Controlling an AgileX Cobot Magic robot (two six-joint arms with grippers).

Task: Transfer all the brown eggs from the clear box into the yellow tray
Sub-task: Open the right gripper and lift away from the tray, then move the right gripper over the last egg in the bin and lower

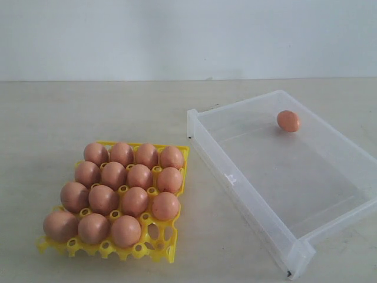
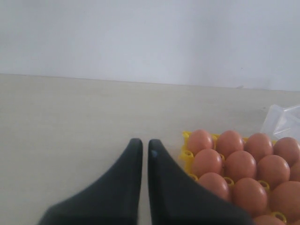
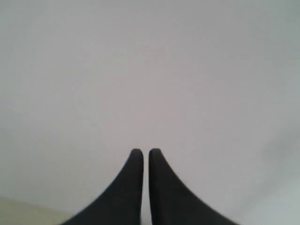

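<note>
The left tool (image 2: pixel 145 144), jaws drawn to a narrow slit and holding nothing, hangs over the desk (image 2: pixel 70 117), with the yellow tray (image 2: pixel 187 153) of brown eggs (image 2: pixel 240 165) close off one side of its tips and a corner of the clear box (image 2: pixel 283 119) beyond the tray. The right tool (image 3: pixel 145 152), pinched just as narrow and empty, faces only a blank pale surface. On the exterior camera, fifteen eggs fill the tray, leaving one corner cup (image 1: pixel 160 231) bare, while a single egg (image 1: pixel 288 121) lies in the clear box alongside.

The brown eggs (image 1: pixel 103 199) look smooth and matt; yellow tray (image 1: pixel 166 252) and clear box (image 1: pixel 235 184) are plastic.
</note>
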